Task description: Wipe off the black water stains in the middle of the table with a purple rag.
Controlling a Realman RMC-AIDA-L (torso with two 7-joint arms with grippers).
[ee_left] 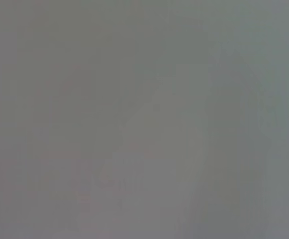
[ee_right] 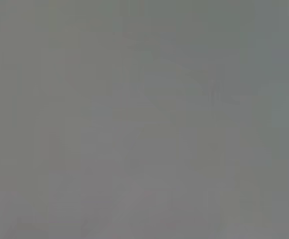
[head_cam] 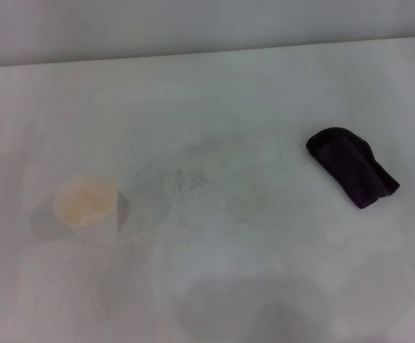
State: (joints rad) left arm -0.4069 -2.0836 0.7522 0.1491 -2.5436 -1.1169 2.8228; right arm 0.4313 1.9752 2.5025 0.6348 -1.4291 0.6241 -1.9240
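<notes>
The purple rag (head_cam: 351, 166) lies flat on the white table (head_cam: 264, 93) at the right, its rounded end toward the back. The middle of the table carries only faint grey smudges (head_cam: 186, 179); no black water stains show there. Neither gripper appears in the head view, and both wrist views are a plain grey blur with nothing recognisable in them.
A white paper cup (head_cam: 86, 204) stands upright at the left of the table, its pale inside visible. The table's far edge (head_cam: 207, 51) runs along the back against a grey wall. A soft shadow lies on the table near the front edge.
</notes>
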